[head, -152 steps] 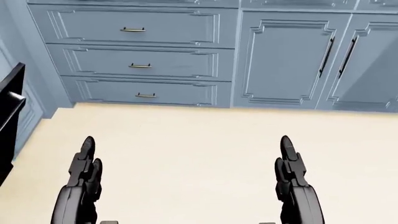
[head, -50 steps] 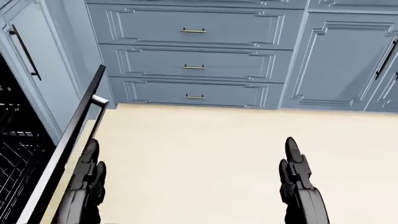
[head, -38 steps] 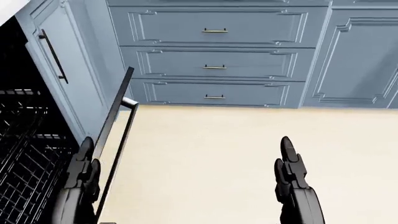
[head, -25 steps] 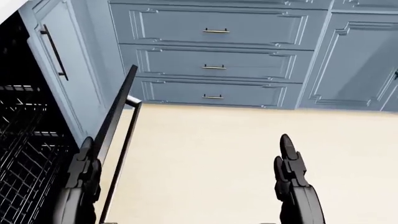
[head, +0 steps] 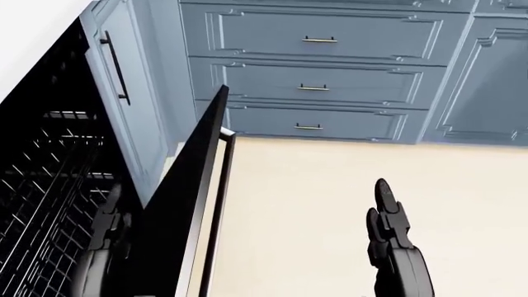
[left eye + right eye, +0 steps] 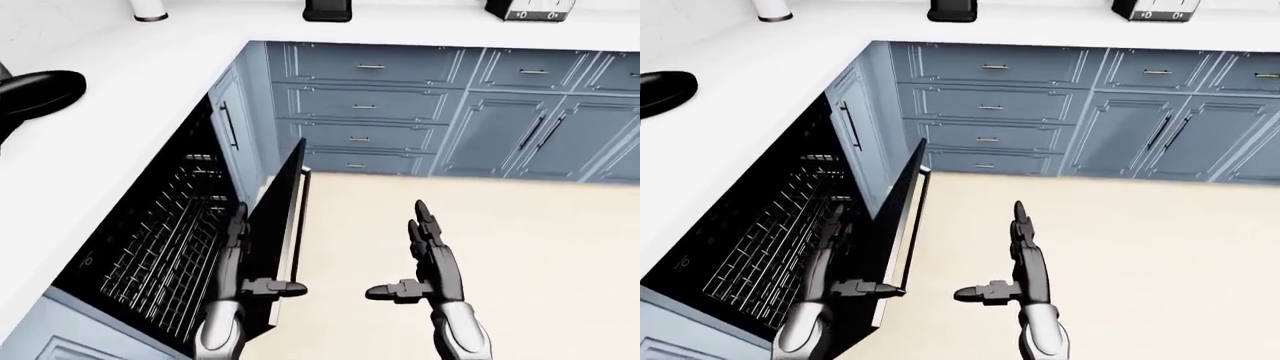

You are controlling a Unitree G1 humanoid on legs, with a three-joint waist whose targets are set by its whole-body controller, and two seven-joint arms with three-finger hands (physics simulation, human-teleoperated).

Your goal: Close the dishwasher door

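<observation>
My left hand [image 6: 232, 259], fingers spread and holding nothing, hovers above the inner side of the black dishwasher door [image 6: 281, 201], half open at left. My right hand [image 6: 430, 251] hangs open over the cream floor [image 6: 540, 247].

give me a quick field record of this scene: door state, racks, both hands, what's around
dishwasher door: partly open, tilted out from the counter run at the left-eye view's left
racks: wire racks visible inside the dark opening
left hand: fingers open, above the inner side of the door, thumb over its edge
right hand: open, over bare floor, touching nothing
counter: white, above the dishwasher
drawers: blue, shut, at the top
</observation>
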